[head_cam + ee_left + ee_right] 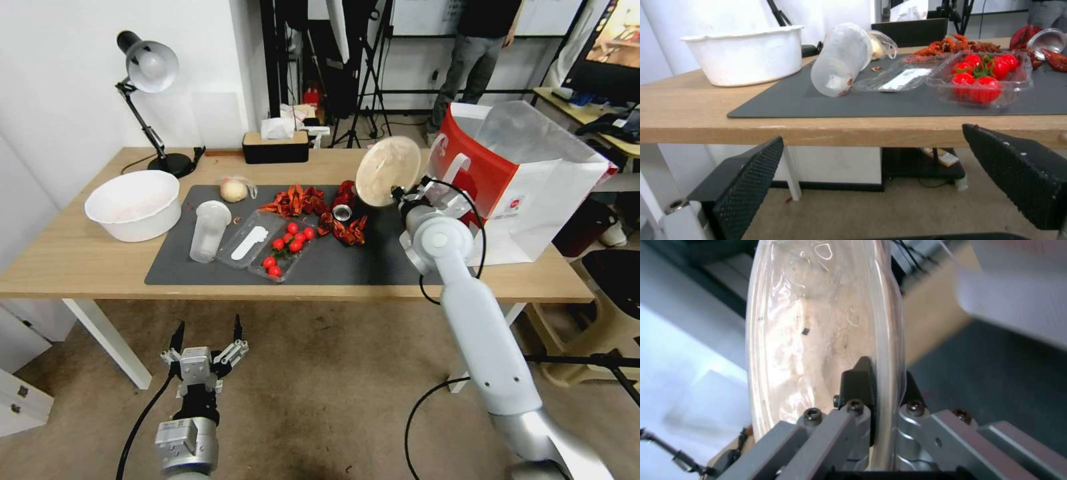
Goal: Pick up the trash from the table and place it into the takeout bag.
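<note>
your right gripper [399,195] is clamped on the bowl [387,171] rim, held above the table [80,257] beside the bag [533,180]; lift it clear over the bag's edge before letting go. left gripper [205,341] waits spread in front of the table.

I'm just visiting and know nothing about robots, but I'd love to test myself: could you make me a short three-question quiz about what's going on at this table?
1. True or false: the right gripper is shut on the rim of the beige bowl.
2. Where is the left gripper?
A. Inside the takeout bag
B. Low in front of the table, open and empty
C. Closed on the clear plastic cup
3. Fill in: the crushed red drink can lies on the dark grey ____.

Key:
1. True; it is held tilted on edge, beside the bag.
2. B
3. mat
</note>
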Robot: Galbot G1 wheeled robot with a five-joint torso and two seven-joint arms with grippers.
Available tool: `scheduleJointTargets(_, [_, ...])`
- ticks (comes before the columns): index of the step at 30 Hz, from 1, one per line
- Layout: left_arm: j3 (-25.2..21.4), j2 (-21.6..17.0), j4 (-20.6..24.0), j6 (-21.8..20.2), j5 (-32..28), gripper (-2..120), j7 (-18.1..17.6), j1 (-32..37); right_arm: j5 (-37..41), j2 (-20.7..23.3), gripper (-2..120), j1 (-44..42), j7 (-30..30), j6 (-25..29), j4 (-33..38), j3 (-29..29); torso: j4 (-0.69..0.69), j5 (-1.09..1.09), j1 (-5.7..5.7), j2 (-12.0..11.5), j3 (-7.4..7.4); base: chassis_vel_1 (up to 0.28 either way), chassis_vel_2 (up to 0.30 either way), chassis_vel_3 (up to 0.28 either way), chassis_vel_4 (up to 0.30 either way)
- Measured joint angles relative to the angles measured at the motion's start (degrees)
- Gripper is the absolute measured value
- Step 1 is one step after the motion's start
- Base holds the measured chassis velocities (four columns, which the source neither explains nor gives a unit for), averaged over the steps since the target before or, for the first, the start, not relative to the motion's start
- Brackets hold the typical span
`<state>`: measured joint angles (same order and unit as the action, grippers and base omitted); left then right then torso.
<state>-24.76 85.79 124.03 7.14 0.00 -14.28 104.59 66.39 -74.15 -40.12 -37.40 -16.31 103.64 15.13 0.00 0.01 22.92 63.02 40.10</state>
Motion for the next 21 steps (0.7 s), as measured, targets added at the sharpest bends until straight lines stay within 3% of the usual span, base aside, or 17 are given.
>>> scheduleJointTargets(3, [-0.01,0.03,0.0,0.14,0.01,100,-0.02,0.03,-4.84,1.06,0,-1.09,3.03,0.33,2.52,-0.36,0.0,0.0,0.0,0.0,0.0,0.0,0.0,0.0,0.0])
scheduleJointTargets(9, [-0.05,-0.02,0.13,0.23,0.01,100,-0.06,0.07,-23.29,3.21,0,-2.68,10.16,5.45,6.63,-0.65,0.0,0.0,0.0,0.0,0.0,0.0,0.0,0.0,0.0])
scheduleJointTargets(16, [0.01,-0.08,0.19,0.27,0.01,100,-0.09,0.13,-37.02,6.45,0,-2.05,9.29,7.52,9.33,2.61,0.0,0.01,0.0,0.01,0.0,0.0,0.0,0.0,0.0])
scheduleJointTargets(21, [0.02,-0.09,0.24,0.3,0.02,100,-0.09,0.22,-39.85,8.71,0,-1.49,8.27,7.17,9.45,4.88,0.0,0.01,0.0,0.01,0.0,0.0,0.0,0.0,0.0])
